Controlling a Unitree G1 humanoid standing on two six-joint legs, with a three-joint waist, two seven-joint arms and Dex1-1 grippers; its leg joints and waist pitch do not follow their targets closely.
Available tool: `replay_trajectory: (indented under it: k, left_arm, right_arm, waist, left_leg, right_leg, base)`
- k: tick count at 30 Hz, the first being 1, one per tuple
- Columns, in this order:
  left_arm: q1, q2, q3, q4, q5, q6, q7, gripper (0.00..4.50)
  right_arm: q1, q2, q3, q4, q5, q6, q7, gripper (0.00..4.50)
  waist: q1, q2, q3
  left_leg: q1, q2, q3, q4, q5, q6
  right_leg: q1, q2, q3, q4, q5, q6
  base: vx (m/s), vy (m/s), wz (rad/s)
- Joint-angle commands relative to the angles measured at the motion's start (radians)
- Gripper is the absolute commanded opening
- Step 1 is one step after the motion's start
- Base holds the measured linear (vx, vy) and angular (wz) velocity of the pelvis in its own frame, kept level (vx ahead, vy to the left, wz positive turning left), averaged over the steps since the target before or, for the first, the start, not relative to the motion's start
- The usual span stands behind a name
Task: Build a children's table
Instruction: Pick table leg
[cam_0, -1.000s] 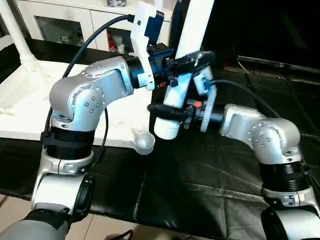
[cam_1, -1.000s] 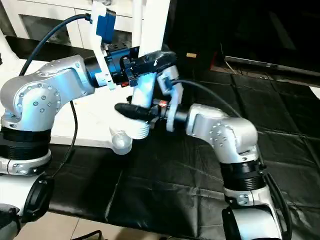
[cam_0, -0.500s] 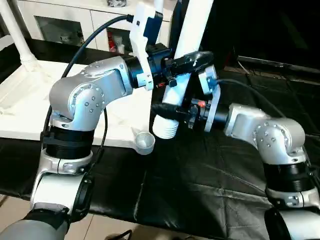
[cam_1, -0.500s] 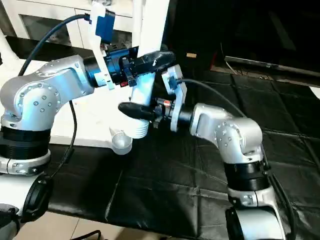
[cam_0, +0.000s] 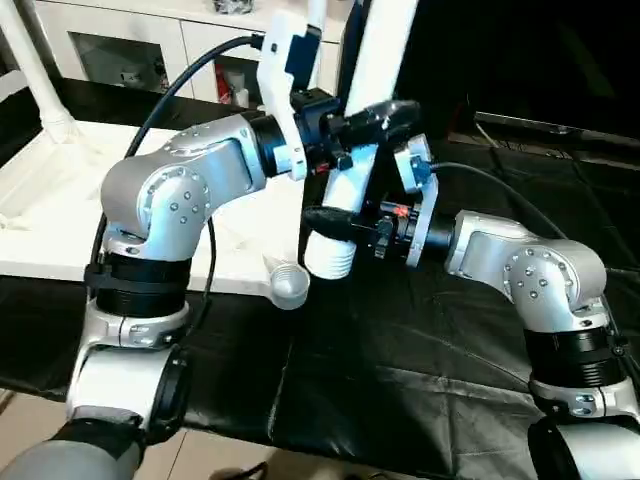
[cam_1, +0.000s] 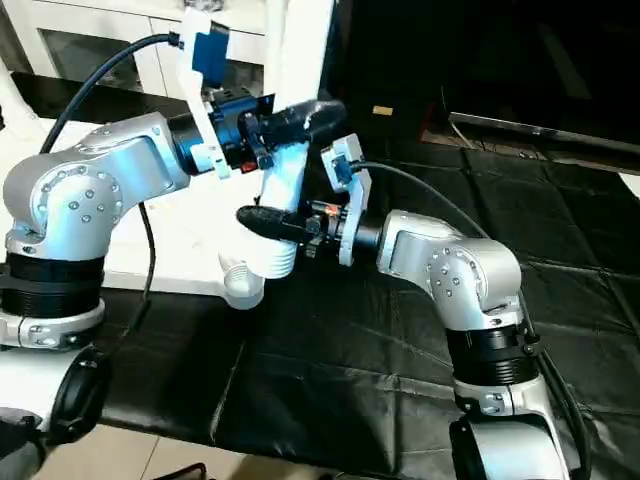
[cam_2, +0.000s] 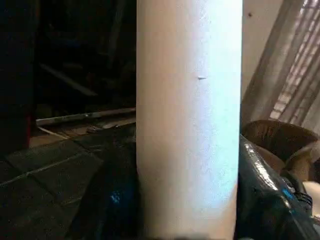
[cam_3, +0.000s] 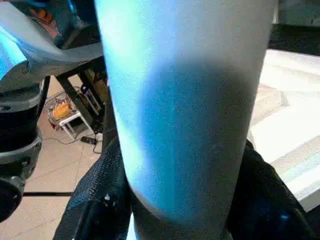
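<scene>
Left eye view: my left tool (cam_0: 362, 122) and right tool (cam_0: 335, 222) both gripped one upright leg (cam_0: 366, 110); next, I judged, its threaded end needed seating in the tabletop (cam_0: 40, 215) corner socket (cam_0: 289, 283).

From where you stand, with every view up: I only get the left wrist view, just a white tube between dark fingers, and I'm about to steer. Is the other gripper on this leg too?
Observer: Yes. The right gripper clasps the same leg, below the left gripper.
Operator: Where is the leg's threaded end?
Observer: The threaded end hangs by the table top edge, beside a corner socket, not in it.
Operator: Any leg fitted yet?
Observer: One fitted leg stands upright at the far left corner.
</scene>
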Motion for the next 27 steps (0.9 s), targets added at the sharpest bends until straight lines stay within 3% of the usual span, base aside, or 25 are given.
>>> replay_trajectory:
  k: [1,6,12,17,18,19,22,25,27]
  left_arm:
    - [-0.025,-0.032,0.042,-0.050,-0.106,0.021,-0.015,2.20]
    - [-0.029,-0.051,0.058,-0.096,-0.188,0.061,-0.046,2.83]
    - [-0.009,-0.078,0.069,-0.126,-0.219,0.090,-0.026,3.30]
    - [-0.001,-0.086,0.098,-0.136,-0.201,0.022,0.009,3.77]
    - [0.004,-0.081,0.112,-0.138,-0.201,0.005,0.011,3.84]
    - [0.021,-0.063,0.150,-0.148,-0.191,-0.023,0.026,3.87]
    - [0.063,-0.021,0.166,-0.177,-0.166,-0.039,0.015,3.87]
    - [0.168,0.067,0.135,-0.234,-0.083,-0.041,-0.016,3.87]
    - [0.201,0.095,0.114,-0.243,-0.046,-0.049,-0.019,3.87]
  right_arm:
    - [0.004,-0.003,-0.011,0.021,-0.013,-0.006,-0.015,1.99]
    - [0.004,0.003,-0.006,0.027,-0.021,-0.014,-0.019,1.97]
    - [0.014,0.021,-0.006,0.032,-0.029,-0.031,-0.043,1.94]
    - [0.026,0.043,-0.025,0.042,-0.051,-0.058,-0.104,1.94]
    - [0.027,0.051,-0.034,0.053,-0.067,-0.075,-0.131,1.94]
    - [0.035,0.053,-0.030,0.089,-0.150,-0.166,-0.198,1.94]
    - [0.052,0.044,-0.026,0.109,-0.206,-0.211,-0.246,1.93]
    - [0.103,0.029,0.002,0.118,-0.281,-0.296,-0.278,1.93]
    - [0.116,0.039,-0.007,0.121,-0.292,-0.319,-0.303,1.93]
  waist:
    - [0.001,0.004,-0.083]
    - [0.001,0.004,-0.082]
    - [0.001,0.006,-0.080]
    - [0.001,0.004,-0.081]
    - [0.000,0.003,-0.081]
    - [0.001,0.002,-0.082]
    - [-0.005,-0.004,-0.081]
    - [-0.010,0.000,-0.080]
    - [-0.017,0.005,-0.080]
  left_leg:
    - [-0.013,0.014,0.012,-0.064,-0.017,-0.016]
    - [-0.014,0.015,0.012,-0.064,-0.023,-0.015]
    - [-0.012,0.014,0.011,-0.066,-0.043,-0.012]
    - [-0.013,0.013,0.011,-0.067,-0.038,-0.018]
    - [-0.012,0.014,0.011,-0.067,-0.039,-0.018]
    - [-0.012,0.015,0.010,-0.068,-0.033,-0.031]
    - [-0.012,0.013,0.013,-0.068,-0.040,-0.042]
    - [-0.013,0.015,0.013,-0.071,-0.045,-0.039]
    - [-0.009,0.015,0.013,-0.072,-0.053,-0.039]
  right_leg:
    - [0.088,-0.066,0.046,-0.065,-0.258,-0.092]
    - [0.087,-0.065,0.045,-0.064,-0.242,-0.114]
    - [0.086,-0.066,0.044,-0.073,-0.300,-0.081]
    - [0.085,-0.065,0.043,-0.073,-0.305,-0.068]
    - [0.085,-0.064,0.044,-0.073,-0.304,-0.067]
    - [0.083,-0.068,0.043,-0.069,-0.303,-0.071]
    - [0.084,-0.064,0.044,-0.068,-0.292,-0.066]
    - [0.081,-0.063,0.045,-0.068,-0.304,-0.028]
    - [0.078,-0.060,0.044,-0.068,-0.317,-0.018]
  base:
    - [0.000,0.000,0.00]
    - [0.000,0.000,0.00]
    - [0.000,0.000,0.00]
    - [0.000,0.000,0.00]
    - [0.000,0.000,0.00]
    - [0.000,0.000,0.00]
    - [0.000,0.000,0.00]
    - [0.000,0.000,0.00]
    - [0.000,0.000,0.00]
